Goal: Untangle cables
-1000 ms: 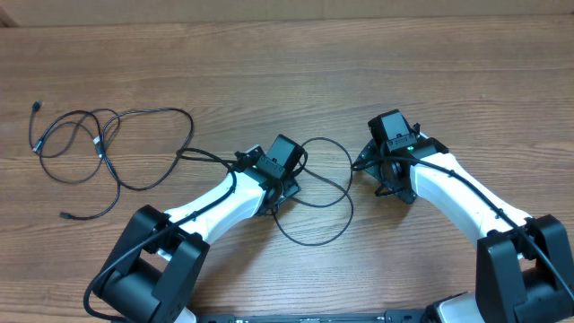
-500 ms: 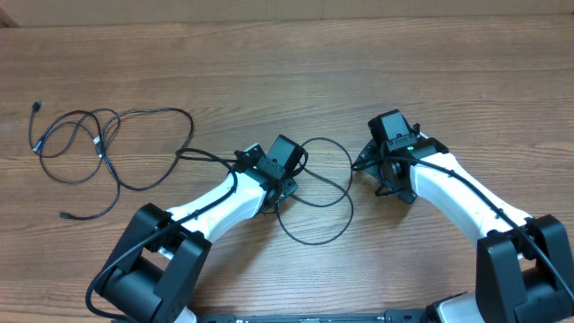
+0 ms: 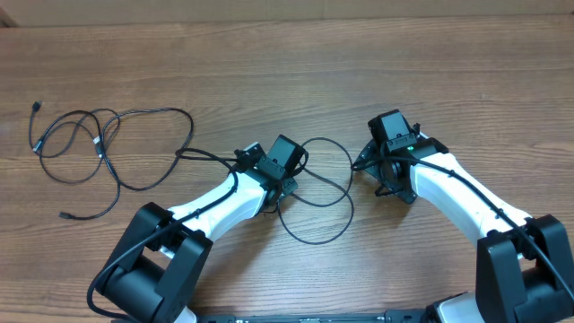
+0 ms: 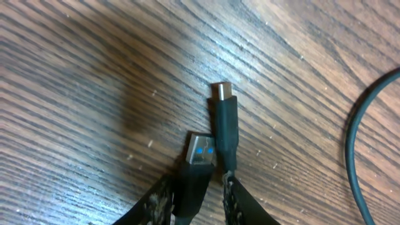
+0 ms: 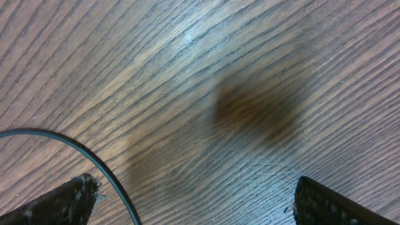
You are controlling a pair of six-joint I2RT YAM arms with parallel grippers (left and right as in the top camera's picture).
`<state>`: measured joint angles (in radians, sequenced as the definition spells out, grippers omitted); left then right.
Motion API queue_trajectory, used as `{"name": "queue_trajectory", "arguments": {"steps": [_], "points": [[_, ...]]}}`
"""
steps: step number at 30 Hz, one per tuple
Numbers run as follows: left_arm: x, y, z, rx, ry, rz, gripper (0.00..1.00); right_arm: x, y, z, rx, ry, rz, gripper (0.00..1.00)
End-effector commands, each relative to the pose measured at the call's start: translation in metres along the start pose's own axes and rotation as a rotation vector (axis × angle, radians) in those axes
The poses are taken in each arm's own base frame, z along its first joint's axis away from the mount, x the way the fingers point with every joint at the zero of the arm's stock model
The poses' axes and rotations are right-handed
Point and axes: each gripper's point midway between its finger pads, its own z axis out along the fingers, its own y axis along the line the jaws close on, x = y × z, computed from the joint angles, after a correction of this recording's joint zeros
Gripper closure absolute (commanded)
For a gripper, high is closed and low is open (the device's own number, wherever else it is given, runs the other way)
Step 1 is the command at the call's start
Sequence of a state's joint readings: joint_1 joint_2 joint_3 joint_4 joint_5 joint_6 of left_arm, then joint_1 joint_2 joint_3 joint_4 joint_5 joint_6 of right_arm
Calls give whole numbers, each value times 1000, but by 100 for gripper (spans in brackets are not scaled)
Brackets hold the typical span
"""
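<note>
Thin black cables [image 3: 100, 148] lying on wood-grain, in two loose groups.
In the overhead view a tangle [image 3: 148, 110] of crossing loops lies at centre left, with small free plug ends at its upper left [image 3: 36, 106] and lower left [image 3: 65, 215]. A separate cable lies in an open loop [image 3: 351, 208] at the centre. In the left wrist view two plugs lie side by side at lower centre, both pointing up the frame: a broad plug [image 4: 200, 153] with a blue insert and a slim plug [image 4: 224, 115] with a silvery tip. A further cord [image 4: 352, 144] curves down the right edge.
</note>
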<state>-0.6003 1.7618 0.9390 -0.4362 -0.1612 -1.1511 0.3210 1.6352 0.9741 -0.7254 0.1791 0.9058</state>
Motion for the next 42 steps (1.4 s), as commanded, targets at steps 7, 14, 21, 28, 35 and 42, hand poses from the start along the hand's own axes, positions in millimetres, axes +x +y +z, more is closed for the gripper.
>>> {"name": "queue_trajectory", "arguments": {"steps": [7,14,21,28,35,42], "points": [[-23,33,14,-109,-76,-15,96,-2,0,-3,-12,-8,12,0],[-72,52,9,-148,-163,-73,96,-2,0,-3,-12,-8,12,0],[-106,27,0,-17,-105,-18,80,-2,0,-3,-12,-8,12,0],[-72,2,-2,129,91,62,66,-2,0,-3,-12,-8,12,0],[-45,-9,-6,165,178,98,47,-2,0,-3,-12,-8,12,0],[-27,-17,-3,117,146,127,53,-2,0,-3,-12,-8,12,0]]}}
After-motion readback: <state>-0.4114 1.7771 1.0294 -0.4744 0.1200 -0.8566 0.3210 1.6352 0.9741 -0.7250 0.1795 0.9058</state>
